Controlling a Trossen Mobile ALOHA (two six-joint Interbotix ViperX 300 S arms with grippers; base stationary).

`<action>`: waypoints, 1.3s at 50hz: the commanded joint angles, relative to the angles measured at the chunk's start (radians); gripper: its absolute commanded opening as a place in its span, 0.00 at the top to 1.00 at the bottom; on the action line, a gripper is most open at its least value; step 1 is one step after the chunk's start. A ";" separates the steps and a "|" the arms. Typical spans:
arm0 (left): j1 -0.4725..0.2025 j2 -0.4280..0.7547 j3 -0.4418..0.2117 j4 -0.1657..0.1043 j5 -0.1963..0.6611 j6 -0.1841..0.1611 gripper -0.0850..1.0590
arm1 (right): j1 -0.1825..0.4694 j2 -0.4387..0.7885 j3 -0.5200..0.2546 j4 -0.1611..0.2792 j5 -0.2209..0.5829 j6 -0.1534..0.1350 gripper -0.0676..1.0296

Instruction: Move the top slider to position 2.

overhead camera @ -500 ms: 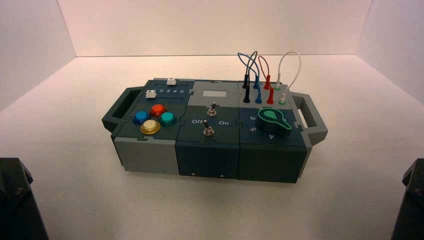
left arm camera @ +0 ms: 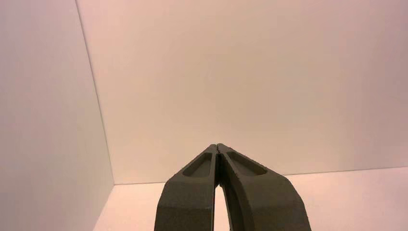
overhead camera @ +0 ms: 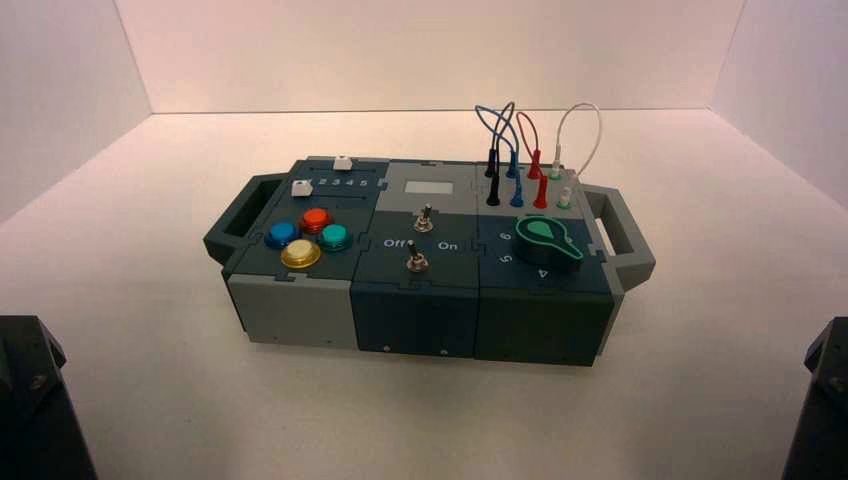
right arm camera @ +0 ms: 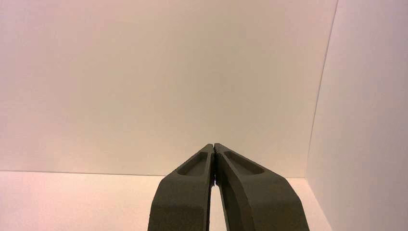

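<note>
One box (overhead camera: 425, 260), dark teal and grey, mid-table. Two arms parked at the near corners, left arm (overhead camera: 40, 400) and right arm (overhead camera: 812, 405), both well apart from it. Left gripper (left arm camera: 217, 145): fingertips together, nothing between, touching nothing, aimed at the back wall (left arm camera: 250, 86). Right gripper (right arm camera: 214, 145): likewise together and bare, same aim. Green knob on the box's right part; four round buttons (overhead camera: 308, 238) on its left. Smallest: the top slider (overhead camera: 343, 163), white cap, far-left section near the back edge, behind the printed numerals (overhead camera: 343, 182). No change seen from the earlier frame.
</note>
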 commanded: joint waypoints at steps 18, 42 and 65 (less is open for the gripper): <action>-0.029 0.020 -0.057 -0.003 0.077 0.005 0.95 | 0.002 0.011 -0.044 0.003 0.063 0.000 0.96; -0.084 0.029 -0.225 -0.021 0.617 -0.014 0.95 | 0.104 0.081 -0.141 0.003 0.396 0.000 0.96; -0.290 0.183 -0.337 -0.049 1.134 -0.017 0.95 | 0.112 0.077 -0.153 0.009 0.505 0.000 0.96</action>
